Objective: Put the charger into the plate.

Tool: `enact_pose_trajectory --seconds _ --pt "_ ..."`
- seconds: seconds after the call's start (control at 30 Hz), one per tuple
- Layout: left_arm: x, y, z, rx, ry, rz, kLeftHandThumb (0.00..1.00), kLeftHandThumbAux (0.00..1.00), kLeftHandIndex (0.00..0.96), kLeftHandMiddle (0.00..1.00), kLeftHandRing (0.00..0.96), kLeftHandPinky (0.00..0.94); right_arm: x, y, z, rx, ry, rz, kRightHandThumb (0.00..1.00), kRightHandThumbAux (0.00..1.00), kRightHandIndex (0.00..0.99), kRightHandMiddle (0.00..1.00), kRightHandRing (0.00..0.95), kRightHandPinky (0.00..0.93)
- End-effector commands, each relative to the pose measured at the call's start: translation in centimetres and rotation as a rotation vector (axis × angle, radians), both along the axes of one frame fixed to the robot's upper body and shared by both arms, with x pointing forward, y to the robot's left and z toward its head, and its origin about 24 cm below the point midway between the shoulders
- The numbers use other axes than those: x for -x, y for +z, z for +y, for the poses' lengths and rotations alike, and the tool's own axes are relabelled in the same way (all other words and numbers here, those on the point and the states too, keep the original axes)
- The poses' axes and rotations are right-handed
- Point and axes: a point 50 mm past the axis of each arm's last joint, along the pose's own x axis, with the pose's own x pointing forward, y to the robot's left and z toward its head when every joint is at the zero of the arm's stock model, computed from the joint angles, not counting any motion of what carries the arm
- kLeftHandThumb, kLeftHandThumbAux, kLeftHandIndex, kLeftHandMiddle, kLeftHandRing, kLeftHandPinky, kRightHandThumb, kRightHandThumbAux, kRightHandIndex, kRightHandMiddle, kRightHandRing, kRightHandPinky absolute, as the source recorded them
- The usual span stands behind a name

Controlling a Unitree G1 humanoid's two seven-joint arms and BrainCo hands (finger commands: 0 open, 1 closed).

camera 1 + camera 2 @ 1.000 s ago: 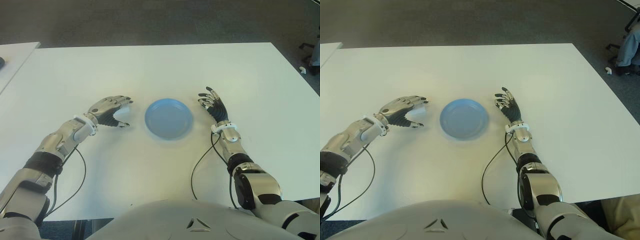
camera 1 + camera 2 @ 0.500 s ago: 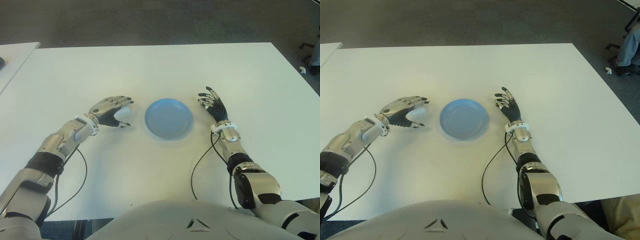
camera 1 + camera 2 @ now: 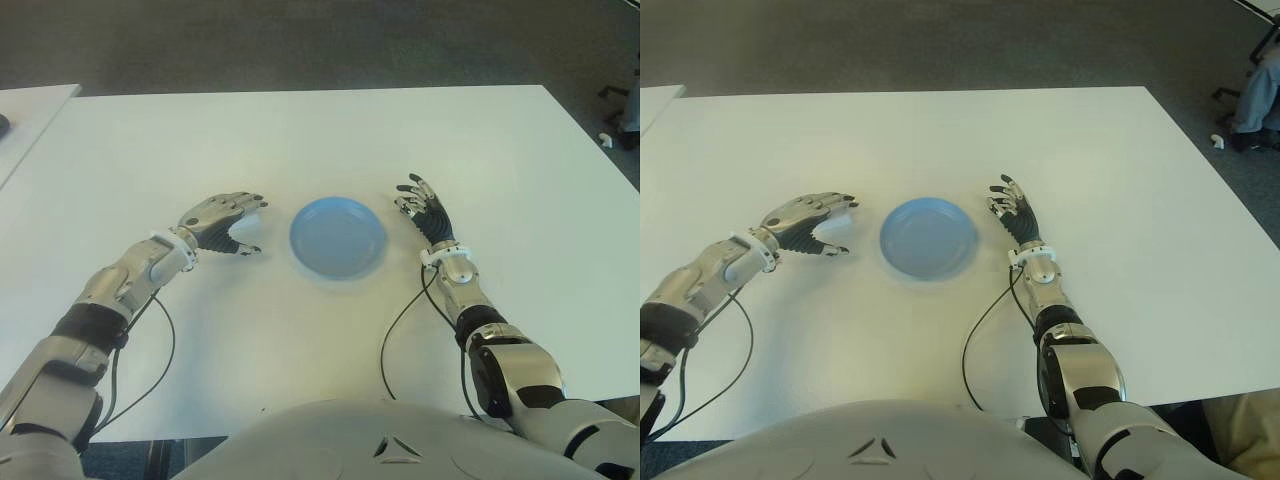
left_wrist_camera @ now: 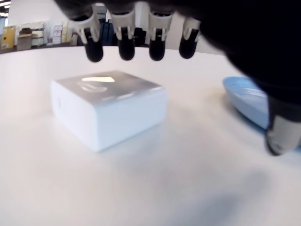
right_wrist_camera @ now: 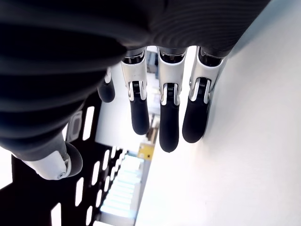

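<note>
The white cube-shaped charger (image 4: 108,110) stands on the white table (image 3: 300,140), just left of the blue plate (image 3: 337,237). My left hand (image 3: 248,226) arches over the charger, with its fingers (image 4: 126,47) hanging above the top and the thumb (image 4: 281,139) on the plate side. It does not touch the charger and is open. The plate holds nothing. My right hand (image 3: 422,205) shows just right of the plate, fingers spread and holding nothing.
Black cables (image 3: 395,330) trail from both wrists toward my body. A second white table (image 3: 30,110) stands at the far left across a gap. Chair legs (image 3: 615,95) show on the floor beyond the table's right edge.
My left hand's fingers have stayed in place over the charger. The right hand has stayed in place too. The plate has not moved.
</note>
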Motion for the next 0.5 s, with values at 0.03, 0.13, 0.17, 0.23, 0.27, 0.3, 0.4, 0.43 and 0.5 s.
enact_pose_trajectory --seconds 0.03,0.13,0.17,0.23,0.27,0.3,0.4,0.43,0.5 --pt "-4.4 -0.3 0.1 -0.059 0.181 -0.208 0.023 0.355 0.000 0.000 0.000 0.000 2.7 -3.6 0.3 0.035 0.005 0.178 0.080 0.537 0.000 0.238 0.332 0.345" --pt "-4.6 -0.8 0.6 -0.049 0.224 -0.201 0.043 0.304 0.000 0.000 0.000 0.000 2.7 -3.7 0.3 0.041 0.005 0.181 0.086 0.534 0.000 0.232 0.330 0.347" --pt "-4.6 -0.8 0.7 -0.047 0.232 -0.202 0.054 0.291 0.000 0.000 0.000 0.000 2.7 -3.7 0.3 0.042 0.005 0.182 0.088 0.532 0.000 0.228 0.328 0.350" --pt "-4.7 -1.0 1.0 -0.040 0.262 -0.198 0.079 0.271 0.000 0.000 0.000 0.000 2.7 -3.7 0.3 0.044 0.006 0.185 0.093 0.529 0.000 0.222 0.325 0.351" --pt "-4.7 -1.1 1.3 -0.035 0.284 -0.190 0.092 0.261 0.000 0.000 0.000 0.000 2.7 -3.7 0.3 0.045 0.007 0.185 0.096 0.527 0.000 0.220 0.323 0.351" --pt "-4.7 -1.2 1.5 -0.032 0.299 -0.185 0.117 0.247 0.000 0.000 0.000 0.000 2.7 -3.7 0.3 0.046 0.007 0.186 0.098 0.525 0.000 0.218 0.322 0.350" --pt "-4.6 -1.4 1.9 -0.024 0.338 -0.169 0.155 0.227 0.000 0.000 0.000 0.000 2.7 -3.7 0.3 0.044 0.008 0.187 0.102 0.522 0.000 0.216 0.322 0.350" --pt "-4.5 -1.6 2.1 -0.021 0.353 -0.161 0.186 0.208 0.000 0.000 0.000 0.000 2.7 -3.7 0.3 0.040 0.010 0.188 0.103 0.521 0.000 0.216 0.324 0.352" --pt "-4.4 -1.8 2.2 -0.018 0.368 -0.156 0.220 0.186 0.000 0.000 0.000 0.000 2.7 -3.7 0.3 0.033 0.011 0.189 0.106 0.522 0.000 0.216 0.326 0.358"
